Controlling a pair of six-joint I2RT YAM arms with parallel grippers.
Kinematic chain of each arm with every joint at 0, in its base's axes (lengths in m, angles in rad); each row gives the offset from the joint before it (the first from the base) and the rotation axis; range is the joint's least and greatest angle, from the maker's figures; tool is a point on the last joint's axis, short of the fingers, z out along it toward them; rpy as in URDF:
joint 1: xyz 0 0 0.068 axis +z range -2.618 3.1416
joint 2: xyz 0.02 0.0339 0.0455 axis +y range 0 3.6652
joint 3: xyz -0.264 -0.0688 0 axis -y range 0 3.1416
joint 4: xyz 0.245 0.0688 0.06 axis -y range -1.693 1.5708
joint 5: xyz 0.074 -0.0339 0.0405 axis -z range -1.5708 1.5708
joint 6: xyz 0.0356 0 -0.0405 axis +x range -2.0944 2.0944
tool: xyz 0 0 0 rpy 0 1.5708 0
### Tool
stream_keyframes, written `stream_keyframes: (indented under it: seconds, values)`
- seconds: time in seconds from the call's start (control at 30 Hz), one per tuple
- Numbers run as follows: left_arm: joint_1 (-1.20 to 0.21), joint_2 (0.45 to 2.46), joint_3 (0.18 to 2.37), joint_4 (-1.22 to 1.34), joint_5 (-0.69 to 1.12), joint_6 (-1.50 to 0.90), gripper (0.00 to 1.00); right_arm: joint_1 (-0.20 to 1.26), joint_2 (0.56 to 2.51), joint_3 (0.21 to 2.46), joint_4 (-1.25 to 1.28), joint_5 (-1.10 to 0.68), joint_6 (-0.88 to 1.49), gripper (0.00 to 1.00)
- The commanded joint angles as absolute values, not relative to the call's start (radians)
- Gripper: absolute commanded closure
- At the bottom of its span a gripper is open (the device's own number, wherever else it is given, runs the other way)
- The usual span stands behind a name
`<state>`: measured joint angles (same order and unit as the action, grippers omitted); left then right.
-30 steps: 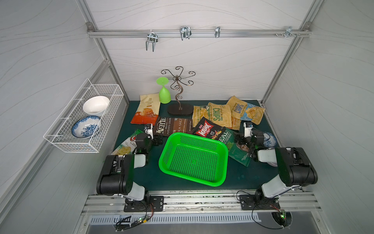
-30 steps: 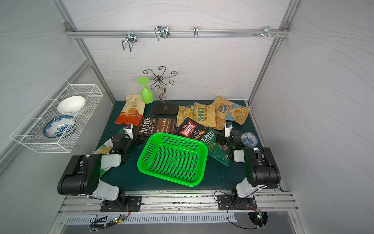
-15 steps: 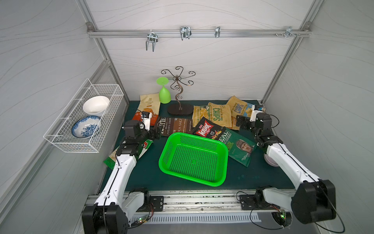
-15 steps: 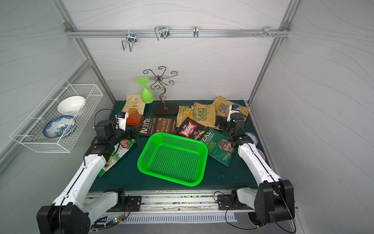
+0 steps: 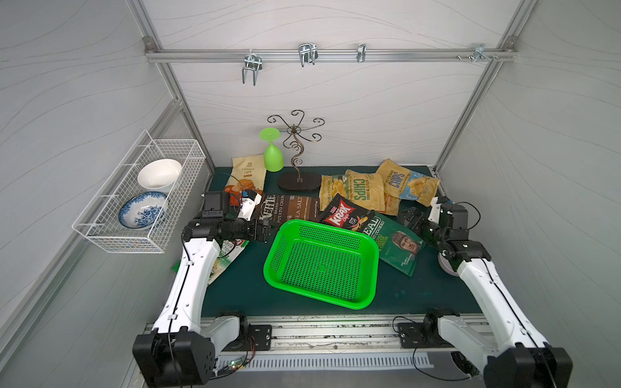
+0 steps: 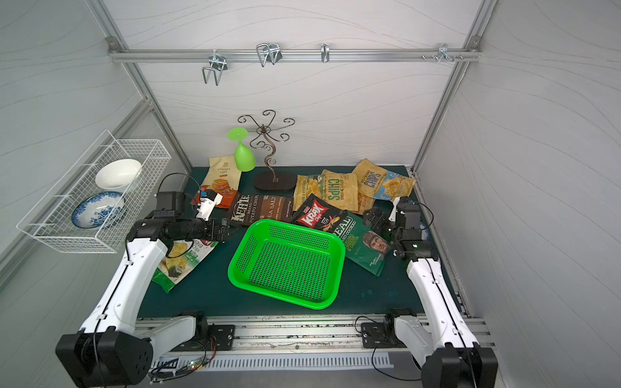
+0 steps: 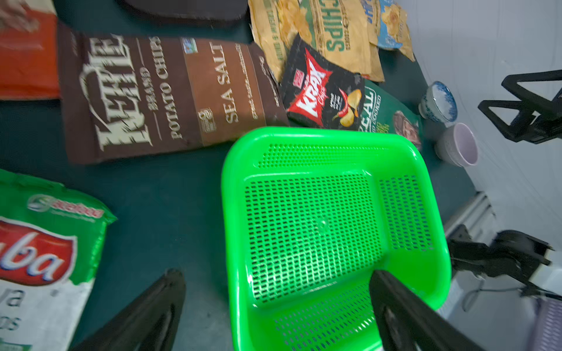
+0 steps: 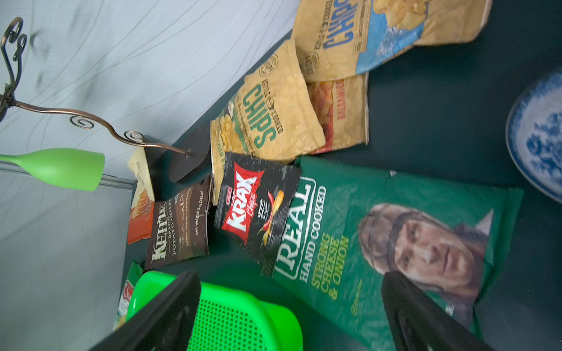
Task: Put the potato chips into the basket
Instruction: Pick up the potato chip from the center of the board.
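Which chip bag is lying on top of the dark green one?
The black-red Krax bag. Its corner overlaps the dark green REAL bag. It is the small black one just behind the basket; no other bag covers the green one.

The bright green rectangular plastic basket [image 5: 371, 268] looks glossy and smooth, its walls and floor perforated. The tan "CHIPS" bag [image 5: 361, 193] is matt, papery and heavily creased. The brown Kettle bag [image 7: 170, 91] and black-red Krax bag [image 8: 252, 209] are smoother film with a faint sheen. The dark green surface [image 5: 242, 285] is matt, like felt. The white wire rack [image 5: 181, 201] is coated metal; its white bowl [image 5: 159, 174] shines like glazed ceramic.
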<state>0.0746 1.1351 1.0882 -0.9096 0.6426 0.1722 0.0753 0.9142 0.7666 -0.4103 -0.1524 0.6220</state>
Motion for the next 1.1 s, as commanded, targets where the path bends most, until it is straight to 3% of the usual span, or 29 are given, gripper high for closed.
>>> stream_keyframes:
  seconds: [0.0, 0.27, 0.53, 0.87, 1.07]
  values:
    - [0.080, 1.120, 1.088, -0.971, 0.678, 0.199, 0.02, 0.083, 0.834, 0.739, -0.671, -0.084, 0.665, 0.08]
    - [0.081, 1.048, 0.975, -0.859, 0.596, 0.180, 0.01, 0.082, 0.686, 0.593, -0.751, -0.089, 0.724, 0.20]
    - [0.082, 1.044, 0.954, -0.834, 0.607, 0.173, 0.01, 0.072, 0.715, 0.523, -0.705, -0.067, 0.744, 0.35]
    - [0.082, 1.047, 0.948, -0.827, 0.601, 0.175, 0.01, 0.032, 0.830, 0.464, -0.611, 0.000, 0.769, 0.36]
    - [0.081, 1.045, 0.952, -0.836, 0.613, 0.170, 0.01, 0.027, 0.872, 0.443, -0.551, 0.026, 0.787, 0.41]
